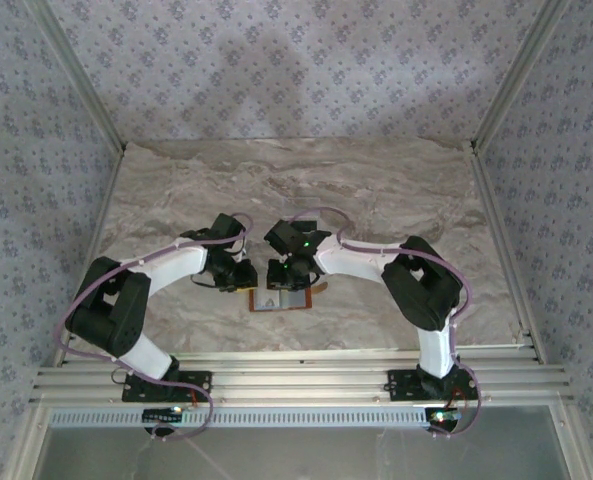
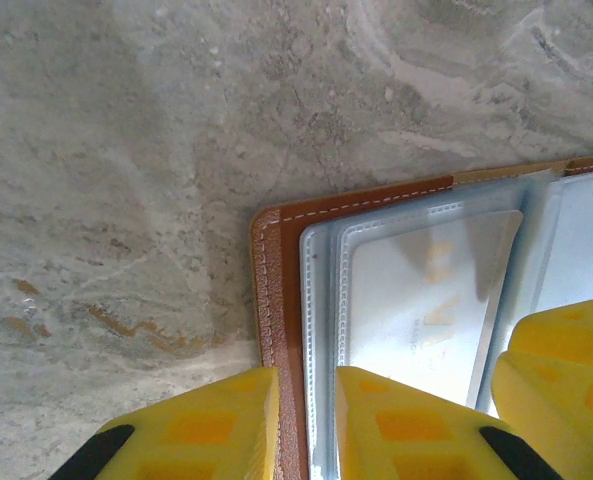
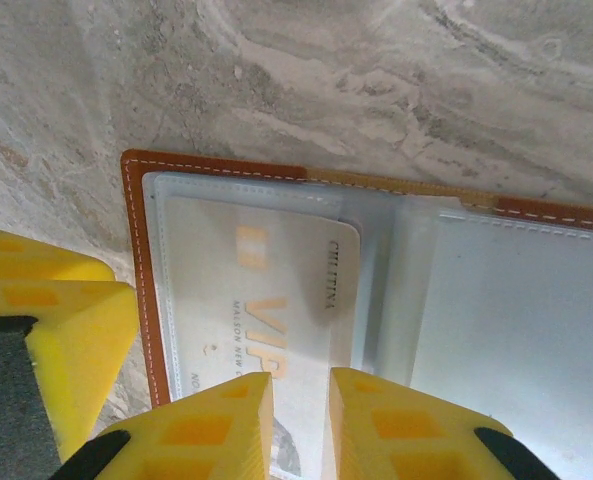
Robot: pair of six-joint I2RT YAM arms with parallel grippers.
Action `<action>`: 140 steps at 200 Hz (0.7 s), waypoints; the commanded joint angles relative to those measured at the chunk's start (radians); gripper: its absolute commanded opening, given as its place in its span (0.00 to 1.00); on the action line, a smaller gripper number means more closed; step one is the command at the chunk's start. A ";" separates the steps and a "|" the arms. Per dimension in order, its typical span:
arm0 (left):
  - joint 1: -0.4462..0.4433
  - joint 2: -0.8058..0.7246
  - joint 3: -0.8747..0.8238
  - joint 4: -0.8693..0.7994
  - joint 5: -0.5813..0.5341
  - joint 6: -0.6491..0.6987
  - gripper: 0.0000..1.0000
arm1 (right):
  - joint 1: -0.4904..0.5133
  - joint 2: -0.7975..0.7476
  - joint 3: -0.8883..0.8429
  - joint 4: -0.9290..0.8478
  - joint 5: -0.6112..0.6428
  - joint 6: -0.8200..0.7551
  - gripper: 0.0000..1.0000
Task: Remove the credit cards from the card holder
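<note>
The left fingers (image 2: 354, 425), nearly closed, straddle the wallet (image 2: 276, 290) edge. The right fingers (image 3: 254, 425), nearly closed, straddle the white card (image 3: 236, 290). Whether either pair grips cannot be told.

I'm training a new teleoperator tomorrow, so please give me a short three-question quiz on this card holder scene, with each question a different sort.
1. True or false: the card holder lies folded shut on the marble table.
2. Multiple choice: the large orange letters on the whitish card read A) VIP, B) GOLD, C) BANK.
3. Short answer: which pincer has one finger on each side of the holder's stitched brown edge?

Key:
1. False. It lies open.
2. A.
3. The left pincer.
</note>
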 commanded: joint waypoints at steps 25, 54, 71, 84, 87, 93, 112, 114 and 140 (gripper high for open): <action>-0.006 0.004 0.011 -0.010 0.028 -0.007 0.22 | 0.003 0.038 0.005 0.002 -0.025 -0.011 0.23; -0.010 0.014 0.011 0.003 0.054 -0.015 0.24 | 0.002 0.056 -0.004 0.022 -0.041 -0.009 0.23; -0.019 0.017 0.009 0.016 0.059 -0.024 0.24 | 0.003 0.059 -0.006 0.019 -0.037 -0.010 0.23; -0.028 0.030 0.012 0.021 0.065 -0.026 0.24 | 0.003 0.057 -0.009 0.011 -0.028 -0.010 0.23; -0.030 0.034 0.013 0.021 0.065 -0.026 0.24 | 0.003 0.056 -0.009 0.011 -0.025 -0.010 0.23; -0.035 0.043 0.015 0.019 0.066 -0.024 0.25 | 0.003 0.054 -0.008 0.009 -0.023 -0.012 0.23; -0.045 0.067 0.024 0.009 0.057 -0.015 0.24 | 0.005 0.052 -0.004 -0.004 -0.015 -0.013 0.23; -0.044 0.070 0.025 0.004 0.054 -0.014 0.24 | 0.005 0.052 -0.003 -0.005 -0.012 -0.014 0.23; -0.049 0.090 0.040 -0.061 -0.048 0.018 0.22 | 0.015 0.044 0.018 -0.068 0.063 -0.032 0.23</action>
